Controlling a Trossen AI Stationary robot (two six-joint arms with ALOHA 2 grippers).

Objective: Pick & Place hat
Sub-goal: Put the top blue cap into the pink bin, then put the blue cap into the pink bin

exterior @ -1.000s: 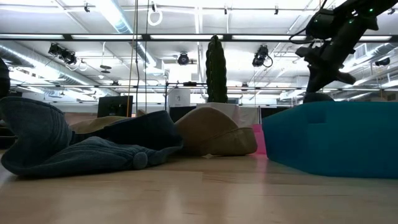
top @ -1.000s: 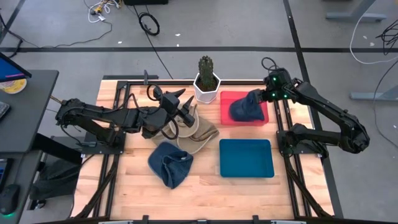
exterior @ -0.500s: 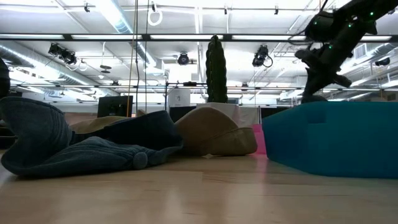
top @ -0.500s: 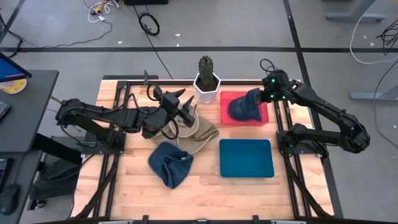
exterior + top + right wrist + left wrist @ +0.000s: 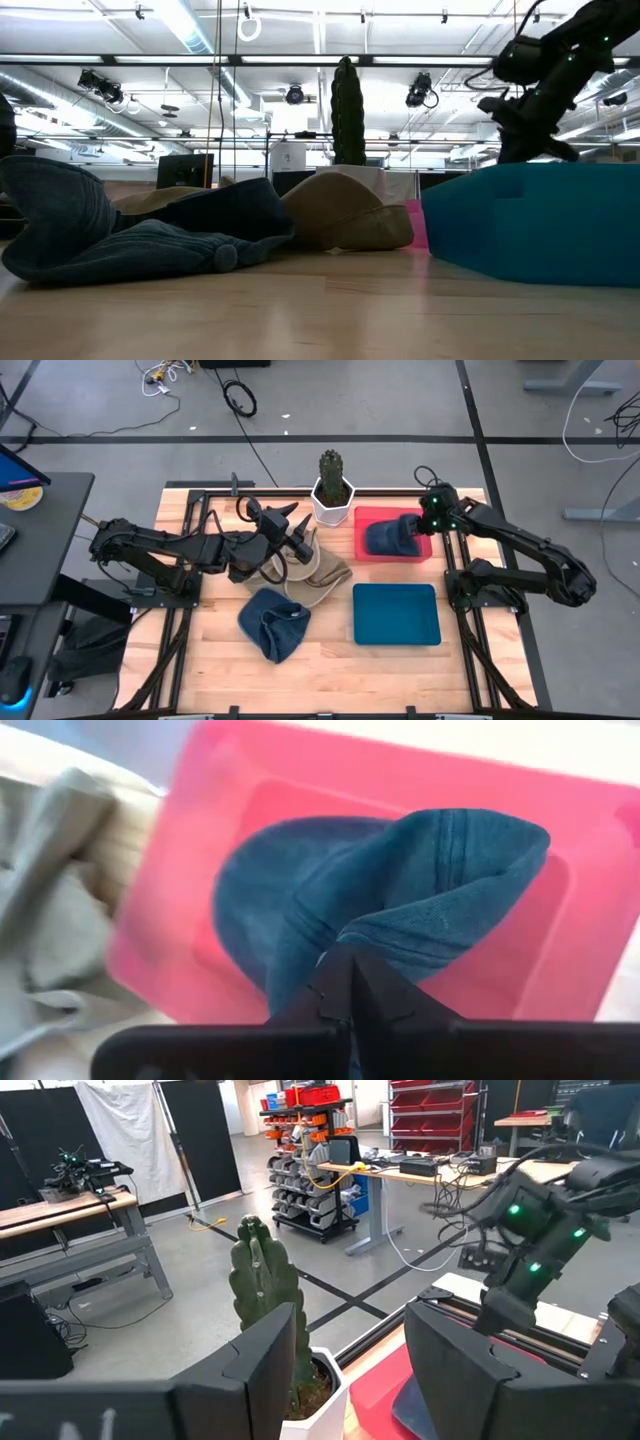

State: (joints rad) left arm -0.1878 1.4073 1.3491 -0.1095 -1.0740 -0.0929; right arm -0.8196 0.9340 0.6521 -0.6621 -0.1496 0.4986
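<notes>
The right end effector (image 5: 413, 526) is clenched on the edge of a dark blue denim hat (image 5: 388, 536), which rests inside the red plastic tray (image 5: 372, 519) on the wooden tabletop (image 5: 330, 670). The left end effector (image 5: 297, 532) hovers released above a tan fabric hat (image 5: 325, 572), beside the potted cactus (image 5: 331, 472).

Blue hat (image 5: 400, 910): denim-like cloth, matt, stitched seams. Red tray (image 5: 250, 780) and teal tray (image 5: 396, 613): smooth plastic, matt. Tan hat (image 5: 322, 575): soft matt cloth. Table (image 5: 330, 670): light wood, smooth, slight sheen.
</notes>
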